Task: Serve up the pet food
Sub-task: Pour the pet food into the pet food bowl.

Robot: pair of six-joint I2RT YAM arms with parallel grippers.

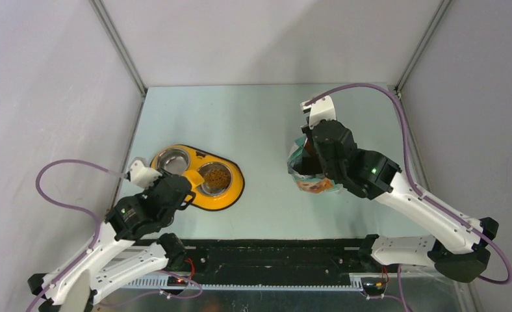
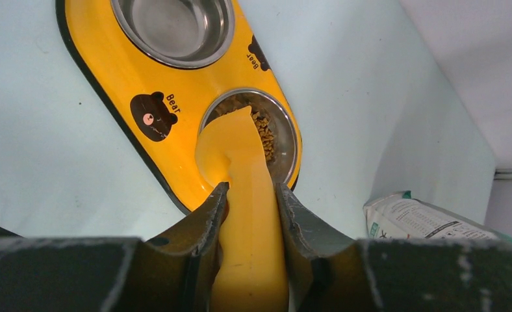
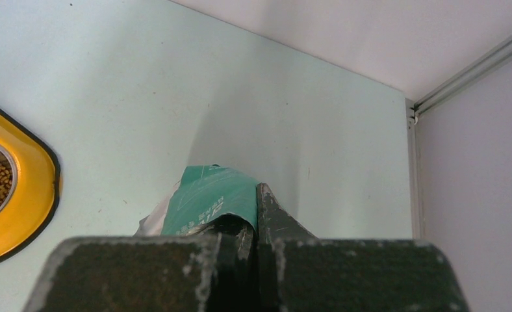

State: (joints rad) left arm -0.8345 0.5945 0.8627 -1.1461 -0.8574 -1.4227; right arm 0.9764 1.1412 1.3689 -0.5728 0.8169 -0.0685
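**Top external view.** Both arm bases [image 1: 396, 250] sit at the near edge of the table [image 1: 266, 117]. The left gripper [image 1: 183, 188] is clamped on the handle of an orange scoop [image 1: 193, 177]. The scoop's head reaches over the near-left rim of the right-hand bowl [image 1: 217, 175] in a yellow two-bowl feeder [image 1: 235, 190]. The pet food [image 1: 218, 174] lies in that bowl as a brown heap. The left-hand bowl [image 1: 173, 160] shows only bare steel. Well to the right of the feeder stands a green-and-white bag [image 1: 313, 183]. The right gripper [image 1: 313, 156] is at its top edge.

**Left wrist view.** Both dark fingers [image 2: 208, 221] press on the scoop handle from either side, so the jaws are part open and gripping it. The scoop head is held above the near side of the filled bowl and hides part of it. Kibble shows beside and beyond the head. Whether the scoop touches the kibble cannot be told. The bag's printed side shows at the right edge of this view, apart from the feeder.

**Right wrist view.** The jaws are closed together, pinching the bag's green upper edge between them. The feeder's rounded end shows at the far left. A little kibble is visible in its bowl, well apart from the bag.
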